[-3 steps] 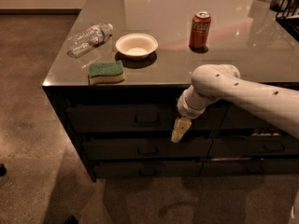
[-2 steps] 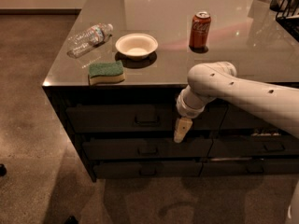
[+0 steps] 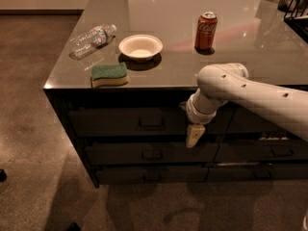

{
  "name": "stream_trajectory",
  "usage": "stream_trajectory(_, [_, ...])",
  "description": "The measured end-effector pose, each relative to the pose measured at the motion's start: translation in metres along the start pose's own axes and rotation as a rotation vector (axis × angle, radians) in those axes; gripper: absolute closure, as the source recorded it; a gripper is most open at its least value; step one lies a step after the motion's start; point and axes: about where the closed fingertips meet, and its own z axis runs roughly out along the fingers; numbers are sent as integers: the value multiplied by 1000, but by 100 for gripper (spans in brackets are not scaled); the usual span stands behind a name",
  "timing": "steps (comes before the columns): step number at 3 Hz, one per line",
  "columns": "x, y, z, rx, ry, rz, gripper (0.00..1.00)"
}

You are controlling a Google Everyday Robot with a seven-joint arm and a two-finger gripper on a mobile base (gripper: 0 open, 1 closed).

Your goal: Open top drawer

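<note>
Right of the small loop handle (image 3: 151,123) on the wide dark top drawer (image 3: 110,122), the cream gripper (image 3: 194,136) hangs at the drawer front's lower edge. It is slightly further right than a second ago, and its grip cannot be made out. The drawer sits shut. Above the drawer, the glossy grey countertop (image 3: 159,13) carries a green sponge (image 3: 109,74), white bowl (image 3: 140,46), red cola can (image 3: 205,31) and clear plastic bottle (image 3: 91,36).

I am looking down on the dark counter (image 3: 250,42). My arm (image 3: 250,93) is reaching in from the right, and the gripper (image 3: 195,137) is hanging below the counter's front edge, before the right end of the top drawer (image 3: 115,123), right of its loop handle (image 3: 151,124) and apart from it. A green sponge (image 3: 109,74) is lying near the front left corner; a white bowl (image 3: 140,46), a plastic bottle (image 3: 91,35) and a red can (image 3: 205,31) are sitting farther back.
</note>
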Motion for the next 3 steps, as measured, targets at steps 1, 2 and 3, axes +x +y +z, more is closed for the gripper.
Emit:
stream_trajectory(1, [9,7,6,-37,-6,-18,42])
stream_trajectory(2, [7,13,6,-68,-8,-50,65])
stream_trajectory(3, [4,19,2,-88,-12,-64,80])
